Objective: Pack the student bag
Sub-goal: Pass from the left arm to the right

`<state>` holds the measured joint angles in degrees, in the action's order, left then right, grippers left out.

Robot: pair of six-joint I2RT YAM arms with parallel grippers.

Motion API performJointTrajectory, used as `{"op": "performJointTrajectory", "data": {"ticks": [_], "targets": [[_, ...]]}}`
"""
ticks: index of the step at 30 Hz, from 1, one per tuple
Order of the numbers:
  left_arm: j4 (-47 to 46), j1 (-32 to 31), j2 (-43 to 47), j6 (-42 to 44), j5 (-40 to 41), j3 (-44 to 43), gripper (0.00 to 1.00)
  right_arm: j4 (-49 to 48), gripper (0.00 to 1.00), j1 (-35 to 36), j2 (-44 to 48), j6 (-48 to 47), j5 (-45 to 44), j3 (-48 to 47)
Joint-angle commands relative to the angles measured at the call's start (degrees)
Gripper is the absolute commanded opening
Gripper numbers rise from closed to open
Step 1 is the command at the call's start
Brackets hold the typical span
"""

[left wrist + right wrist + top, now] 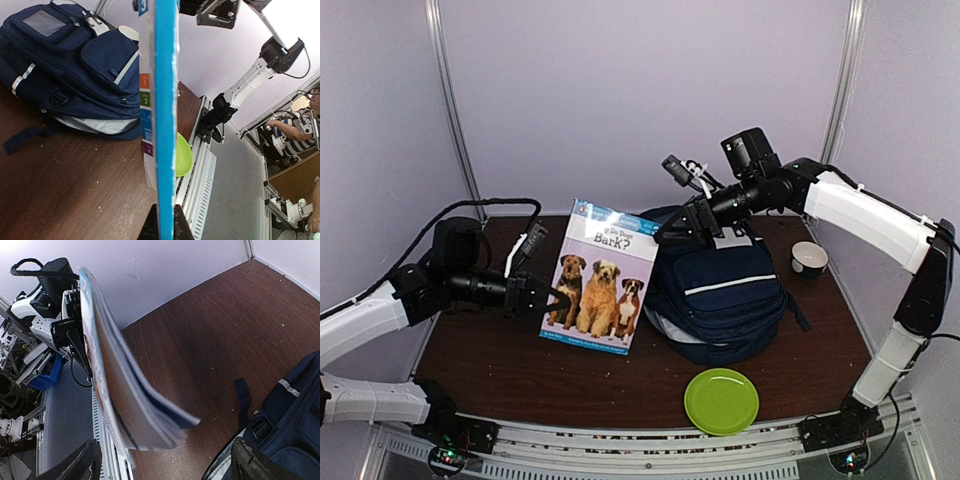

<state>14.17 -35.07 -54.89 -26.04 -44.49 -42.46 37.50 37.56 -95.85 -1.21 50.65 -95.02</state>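
The navy student bag lies on the brown table with its white stripe up and a slit of light grey lining showing at its near left edge. It also shows in the left wrist view and the right wrist view. My left gripper is shut on the left edge of a dog picture book and holds it upright, left of the bag. The book is seen edge-on in the left wrist view. My right gripper is wide open at the book's top right corner, its fingers apart from it.
A green plate sits near the table's front edge, right of centre. A white cup stands to the right of the bag. Pale lavender walls close in the back and sides.
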Motion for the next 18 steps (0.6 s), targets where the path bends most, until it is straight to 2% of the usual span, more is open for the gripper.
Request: {"op": "performJointTrajectory", "data": {"ticks": [1, 6, 8, 10, 15, 16, 17, 18], "targets": [[-9.6, -1.3, 1.2, -1.7, -3.2, -1.8, 0.0, -3.0, 0.9, 1.4, -2.1, 2.4, 4.8, -0.9], [-18.0, -2.3, 0.0, -5.9, -5.9, -1.6, 0.0, -7.3, 0.89, 3.5, -4.1, 7.3, 8.5, -1.3], [-19.0, -2.4, -0.1, -6.4, -4.9, -1.9, 0.0, -10.6, 0.84, 3.5, -4.3, 10.0, 12.9, -0.6], [-20.0, -2.4, -0.4, -6.6, -4.3, -2.1, 0.0, -16.2, 0.7, 3.5, -3.7, 13.7, 17.5, 1.2], [-21.4, -2.4, -2.4, -6.7, -1.7, -2.0, 0.01, -37.2, 0.15, 3.5, -1.5, 30.7, 23.5, 8.3], [-21.2, -2.4, -3.0, -6.6, -0.8, -2.0, 0.14, -40.8, 0.04, 3.5, -1.3, 33.6, 23.8, 9.3], [-21.2, -2.4, -3.4, -6.5, 0.1, -1.9, 0.29, -44.0, 0.0, 3.4, -1.1, 36.4, 24.4, 10.1], [-21.9, -2.7, -3.9, -6.2, 0.6, -1.7, 0.38, -46.6, 0.0, 3.4, -1.1, 38.6, 24.9, 10.5]]}}
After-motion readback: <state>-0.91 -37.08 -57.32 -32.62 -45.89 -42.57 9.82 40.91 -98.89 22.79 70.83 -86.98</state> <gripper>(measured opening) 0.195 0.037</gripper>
